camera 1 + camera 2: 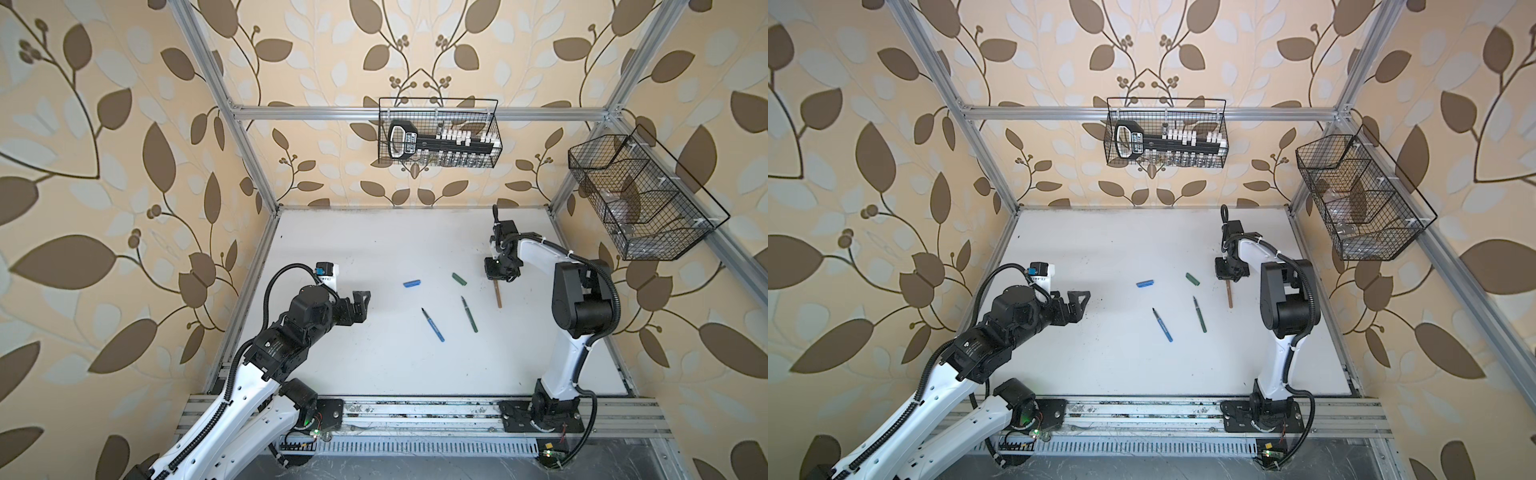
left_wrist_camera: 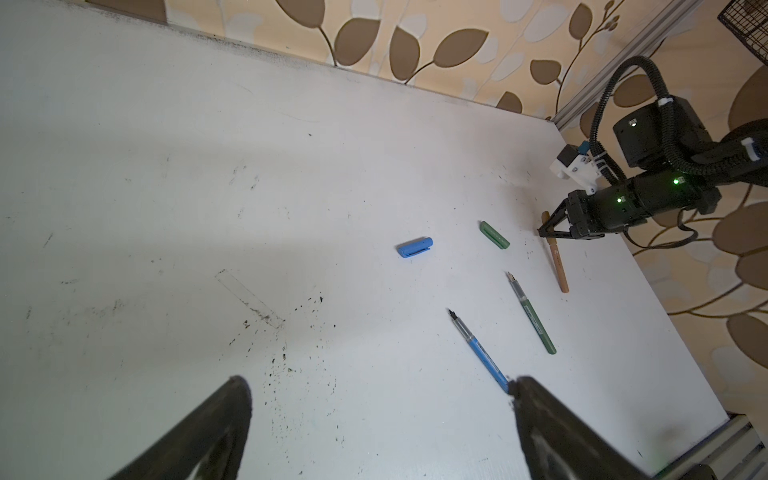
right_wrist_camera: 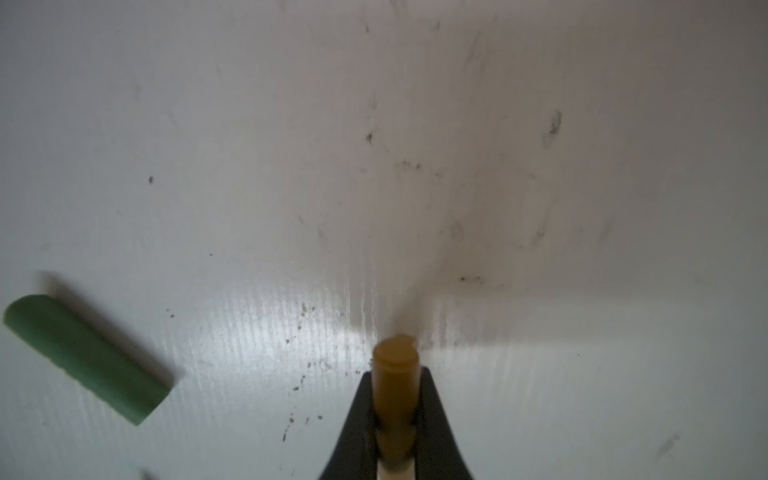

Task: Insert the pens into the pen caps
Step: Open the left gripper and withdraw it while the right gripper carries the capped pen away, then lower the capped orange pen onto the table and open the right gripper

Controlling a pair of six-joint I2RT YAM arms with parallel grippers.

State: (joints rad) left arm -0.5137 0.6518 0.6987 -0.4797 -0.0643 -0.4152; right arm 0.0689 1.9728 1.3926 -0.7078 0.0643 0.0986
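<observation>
Left jaws wide apart, empty, hanging over the left side of the tabletop point(image 1: 374, 374). Blue cap point(image 1: 412, 284) lies near the middle. Blue pen point(image 1: 433, 325) lies uncapped just nearer the front edge, tip pointing away. Green cap point(image 1: 459, 279) is further right, with the uncapped green pen point(image 1: 469, 314) lying near the blue pen, not touching. Right jaws closed on the tan-brown cap point(image 3: 394, 386), which sits on the tan-brown pen point(image 1: 498, 296). Its barrel trails toward the front edge, on the tabletop's right side.
</observation>
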